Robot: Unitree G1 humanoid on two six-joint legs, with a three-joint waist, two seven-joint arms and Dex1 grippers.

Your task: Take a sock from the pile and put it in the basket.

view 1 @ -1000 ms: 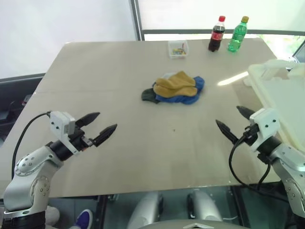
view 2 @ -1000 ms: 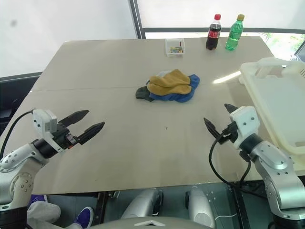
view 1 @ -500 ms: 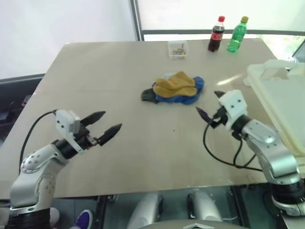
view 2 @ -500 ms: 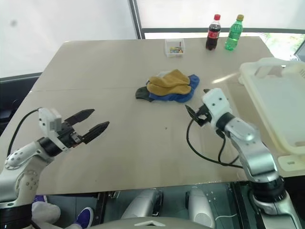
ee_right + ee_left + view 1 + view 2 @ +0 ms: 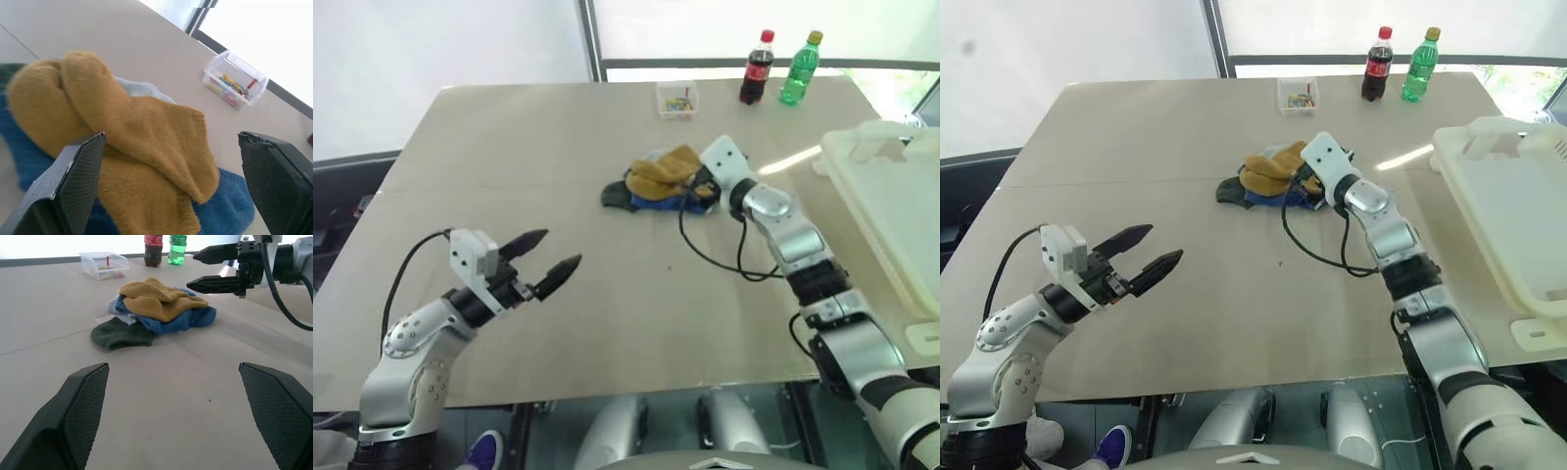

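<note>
A: What takes up most of the scene?

B: A broad beige table (image 5: pixel 558 137), and at its right edge the cream-white basket (image 5: pixel 1513 211), a large rectangular tub with a thick rim. It sits well apart from everything else on the tabletop.

A: And the socks?

B: The pile (image 5: pixel 156 311) lies near the middle of the table, toward the far side. A mustard yellow sock (image 5: pixel 132 132) is draped on top, a blue sock (image 5: pixel 188 319) spreads beneath it, a dark green sock (image 5: pixel 120 334) sticks out flat on the side toward the robot's left, and a bit of pale grey shows between them.

A: Where are the arms?

B: The right arm stretches out over the table, and the right gripper (image 5: pixel 215 269) is at the pile's right side, its two black fingers spread wide with nothing between them. From the right wrist camera the yellow sock lies directly between the parted fingers. Whether a fingertip touches fabric, I cannot tell.

A: The other one?

B: The left gripper (image 5: pixel 548 262) hangs over bare table near the robot, well short of the pile, its fingers also parted wide and empty.

A: Anything smaller?

B: At the far edge stand a cola bottle (image 5: pixel 758 68) and a green bottle (image 5: pixel 801 69) side by side, with a small clear box (image 5: pixel 677 100) of coloured bits to their left.
</note>
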